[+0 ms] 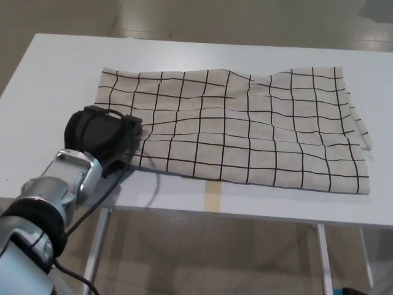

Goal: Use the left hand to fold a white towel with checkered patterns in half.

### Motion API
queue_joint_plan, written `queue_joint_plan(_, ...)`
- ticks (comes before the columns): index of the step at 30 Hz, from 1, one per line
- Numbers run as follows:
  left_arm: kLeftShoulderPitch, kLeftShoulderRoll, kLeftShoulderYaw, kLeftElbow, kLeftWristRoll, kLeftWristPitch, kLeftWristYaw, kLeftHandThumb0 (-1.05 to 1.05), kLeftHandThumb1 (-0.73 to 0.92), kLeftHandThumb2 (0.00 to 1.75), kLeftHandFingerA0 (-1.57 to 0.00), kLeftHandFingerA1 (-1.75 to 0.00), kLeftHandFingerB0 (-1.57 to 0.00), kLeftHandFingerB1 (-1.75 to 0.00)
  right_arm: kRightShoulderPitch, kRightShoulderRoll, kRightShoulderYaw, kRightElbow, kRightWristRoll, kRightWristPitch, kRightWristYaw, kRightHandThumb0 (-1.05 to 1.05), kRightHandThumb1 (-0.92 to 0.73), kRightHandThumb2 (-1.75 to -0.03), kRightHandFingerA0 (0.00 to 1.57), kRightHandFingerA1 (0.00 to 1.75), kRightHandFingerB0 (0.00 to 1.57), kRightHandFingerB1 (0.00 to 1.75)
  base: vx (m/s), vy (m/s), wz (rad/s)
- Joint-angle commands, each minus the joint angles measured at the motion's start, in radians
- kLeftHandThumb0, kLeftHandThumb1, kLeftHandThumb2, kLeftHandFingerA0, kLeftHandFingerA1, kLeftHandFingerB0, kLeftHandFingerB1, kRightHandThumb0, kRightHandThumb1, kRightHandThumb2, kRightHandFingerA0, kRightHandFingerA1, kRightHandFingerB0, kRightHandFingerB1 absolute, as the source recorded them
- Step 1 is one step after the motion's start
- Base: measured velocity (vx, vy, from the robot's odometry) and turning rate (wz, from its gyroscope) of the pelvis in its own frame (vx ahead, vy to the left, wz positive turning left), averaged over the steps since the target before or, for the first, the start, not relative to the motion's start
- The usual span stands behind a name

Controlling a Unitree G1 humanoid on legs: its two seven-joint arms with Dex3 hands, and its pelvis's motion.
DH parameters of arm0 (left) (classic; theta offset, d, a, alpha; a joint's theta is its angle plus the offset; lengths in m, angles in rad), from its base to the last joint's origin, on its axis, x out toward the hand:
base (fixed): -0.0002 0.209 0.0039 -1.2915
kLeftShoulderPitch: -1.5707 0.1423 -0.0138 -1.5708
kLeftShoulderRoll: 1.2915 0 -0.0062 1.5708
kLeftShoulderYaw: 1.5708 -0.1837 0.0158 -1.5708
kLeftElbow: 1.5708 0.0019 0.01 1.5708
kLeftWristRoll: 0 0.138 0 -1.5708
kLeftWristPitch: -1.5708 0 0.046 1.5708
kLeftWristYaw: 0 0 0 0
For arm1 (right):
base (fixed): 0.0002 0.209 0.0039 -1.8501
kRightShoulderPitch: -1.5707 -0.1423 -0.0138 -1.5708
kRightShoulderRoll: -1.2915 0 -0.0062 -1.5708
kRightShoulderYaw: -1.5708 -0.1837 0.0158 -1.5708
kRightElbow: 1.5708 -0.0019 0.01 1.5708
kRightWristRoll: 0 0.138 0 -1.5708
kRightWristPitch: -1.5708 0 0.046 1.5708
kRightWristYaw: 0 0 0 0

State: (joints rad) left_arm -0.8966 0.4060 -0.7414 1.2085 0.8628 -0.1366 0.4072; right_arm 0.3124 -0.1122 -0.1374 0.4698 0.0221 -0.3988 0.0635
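Observation:
The white towel (pixel 245 126) with black checks lies spread flat across the white table (pixel 55 74), with slight wrinkles along its far edge. My left hand (pixel 103 136) sits on the towel's near left corner and hides it. Its fingers (pixel 130 126) are curled over the cloth there, and the fabric bunches a little beside them. The silver forearm (pixel 64 181) comes in from the lower left. My right hand does not show.
The table's front edge (pixel 245 212) runs just below the towel, with a strip of tan tape (pixel 212 195) on it. Table legs and the floor show beneath. Bare tabletop lies to the left of and behind the towel.

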Motion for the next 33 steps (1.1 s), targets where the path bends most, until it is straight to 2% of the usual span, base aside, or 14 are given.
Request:
queue_joint_plan(1,0.014,-0.029,-0.024,0.041,0.026,0.006,-0.042,-0.42,0.51,0.84,-0.93,-1.29,-0.80,-1.15,-0.005,0.005,-0.008,0.003,0.011,-0.022,-0.003,-0.32,-0.59,-0.57,0.61,0.48,0.53,0.46,0.00,0.000,0.00)
queue_joint_plan(2,0.013,-0.032,-0.023,0.044,0.022,0.009,-0.053,-0.30,0.62,0.58,-0.74,-1.70,-0.69,-1.58,-0.008,0.005,-0.009,0.005,0.014,-0.021,-0.001,-0.32,-0.59,-0.57,0.61,0.48,0.53,0.46,0.00,0.000,0.00)
queue_joint_plan(3,0.011,-0.037,-0.023,0.048,0.018,0.011,-0.061,-0.30,0.62,0.58,-0.74,-1.70,-0.69,-1.58,-0.012,0.005,-0.012,0.007,0.018,-0.021,0.002,-0.32,-0.59,-0.57,0.61,0.48,0.53,0.46,0.00,0.000,0.00)
queue_joint_plan(4,0.015,-0.037,-0.021,0.048,0.014,0.010,-0.065,-0.23,0.64,0.54,-0.74,-1.75,-0.58,-1.73,-0.017,0.005,-0.012,0.009,0.016,-0.020,0.001,-0.32,-0.59,-0.57,0.61,0.48,0.53,0.46,0.00,0.000,0.00)
queue_joint_plan(11,0.026,-0.017,-0.006,0.039,-0.003,-0.028,-0.042,-0.18,0.68,0.55,-0.74,-1.75,-0.56,-1.75,-0.015,0.000,-0.017,0.009,0.018,-0.028,0.009,-0.34,-0.59,-0.57,0.61,0.47,0.53,0.46,0.00,0.000,0.00)
queue_joint_plan(19,-0.029,0.083,0.033,0.045,-0.018,-0.093,-0.021,-0.23,0.68,0.57,-0.79,-1.75,-0.58,-1.74,-0.038,-0.003,-0.019,0.025,0.023,-0.030,0.025,-0.34,-0.59,-0.57,0.61,0.48,0.53,0.46,0.00,0.000,0.00)
queue_joint_plan(20,-0.032,0.097,0.037,0.045,-0.017,-0.097,-0.014,-0.33,0.50,0.82,-1.12,-1.42,-0.91,-1.30,-0.037,-0.002,-0.019,0.028,0.025,-0.033,0.027,-0.35,-0.59,-0.57,0.61,0.48,0.53,0.46,0.00,0.000,0.00)
queue_joint_plan(28,-0.094,0.183,0.009,0.055,0.040,-0.094,0.084,-0.35,0.51,0.82,-1.09,-1.41,-0.89,-1.30,-0.030,0.002,-0.023,0.046,0.019,-0.040,0.026,-0.35,-0.59,-0.57,0.61,0.49,0.54,0.46,0.00,0.000,0.00)
queue_joint_plan(29,-0.103,0.197,0.003,0.053,0.050,-0.095,0.100,-0.27,0.69,0.57,-0.74,-1.75,-0.64,-1.65,-0.027,0.002,-0.022,0.041,0.019,-0.034,0.027,-0.35,-0.59,-0.57,0.61,0.48,0.54,0.46,0.00,0.000,0.00)
queue_joint_plan(33,-0.166,0.261,-0.032,0.043,0.107,-0.100,0.218,-0.31,0.67,0.59,-0.78,-1.73,-0.70,-1.63,-0.029,0.006,-0.018,0.050,0.003,-0.044,0.011,-0.35,-0.59,-0.57,0.61,0.48,0.56,0.47,0.00,0.000,0.00)
